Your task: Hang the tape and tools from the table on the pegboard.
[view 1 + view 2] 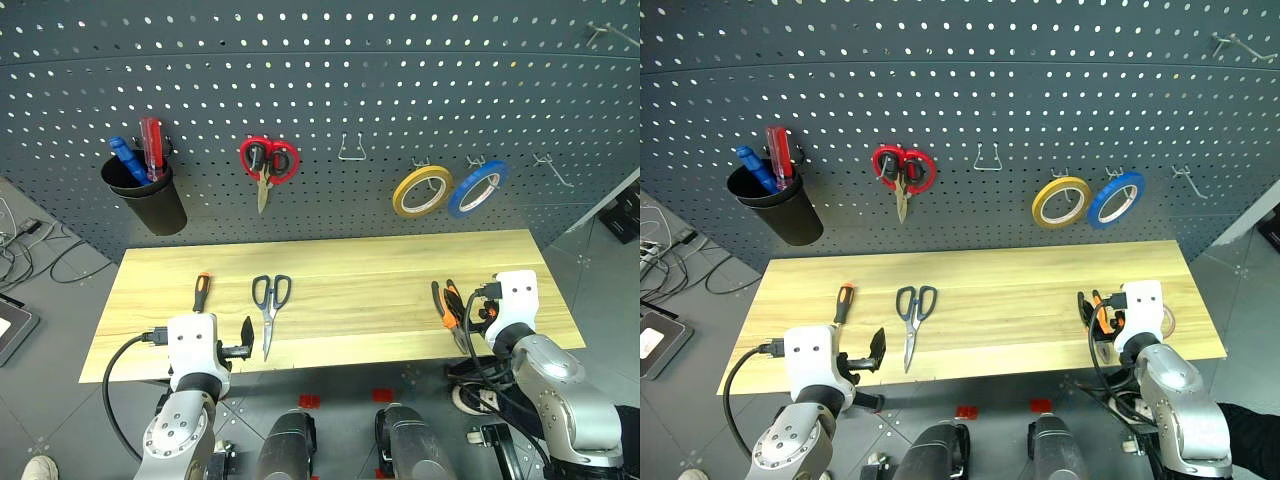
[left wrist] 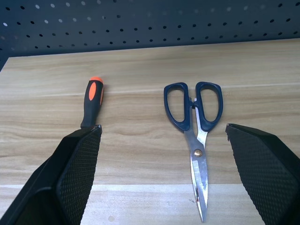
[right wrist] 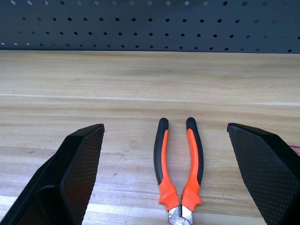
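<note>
Pretty bright, even light all round, shadows soft and short. The pegboard (image 1: 320,90) bows at the 12 o'clock edge from lens distortion. Scissors (image 2: 194,126) blades catch a little glare; tabletop (image 3: 140,79) grain looks sharp.

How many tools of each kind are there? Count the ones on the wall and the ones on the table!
Scissors: 2 (red-handled scissors on the pegboard, dark blue scissors on the table)
Screwdrivers: 3 (red screwdriver and blue screwdriver in the black cup, orange-and-black screwdriver on the table)
Pliers: 1
Total: 6
</note>
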